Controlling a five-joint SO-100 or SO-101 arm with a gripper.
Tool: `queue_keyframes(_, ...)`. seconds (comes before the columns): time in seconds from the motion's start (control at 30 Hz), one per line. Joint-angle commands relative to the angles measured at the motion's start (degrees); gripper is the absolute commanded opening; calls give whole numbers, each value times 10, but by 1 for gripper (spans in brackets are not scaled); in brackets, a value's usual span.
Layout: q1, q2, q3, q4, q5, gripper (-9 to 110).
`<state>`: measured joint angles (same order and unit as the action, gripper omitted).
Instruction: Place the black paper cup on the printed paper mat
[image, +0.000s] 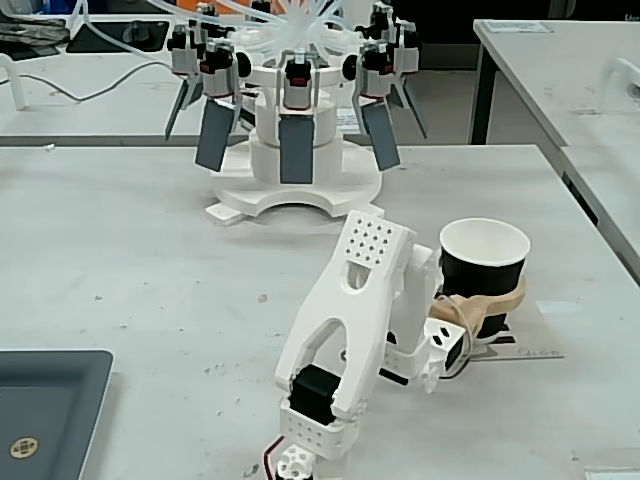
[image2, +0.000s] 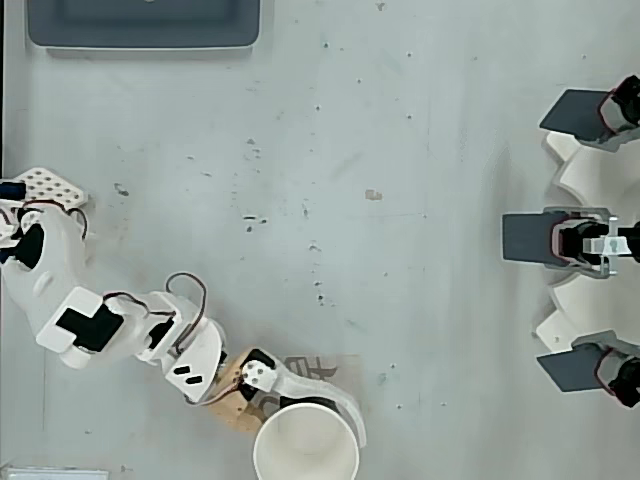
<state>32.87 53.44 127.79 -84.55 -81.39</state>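
The black paper cup stands upright with its white inside showing, at the right front of the table. My gripper is shut on it: a tan finger wraps the cup's lower front. From above, the cup's white mouth sits at the bottom edge, my gripper hugging it with a white finger curving round one side. The printed paper mat lies under the cup, and only its corner with a printed character shows. Whether the cup's base touches the mat is hidden.
A dark grey tray lies at the front left, seen in the overhead view at the top. A white round machine with dark hanging panels stands at the back, on the right in the overhead view. Another table is behind right.
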Motion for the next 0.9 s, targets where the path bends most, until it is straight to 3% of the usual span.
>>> queue_keyframes(0.0, 5, 11, -16, -23, 7, 24)
queue_keyframes(0.27, 17, 32, -16, -24, -1, 40)
queue_keyframes(0.6, 74, 91, 30, -9, -83, 61)
queue_keyframes(0.87, 73, 206, 155, -3, -87, 62)
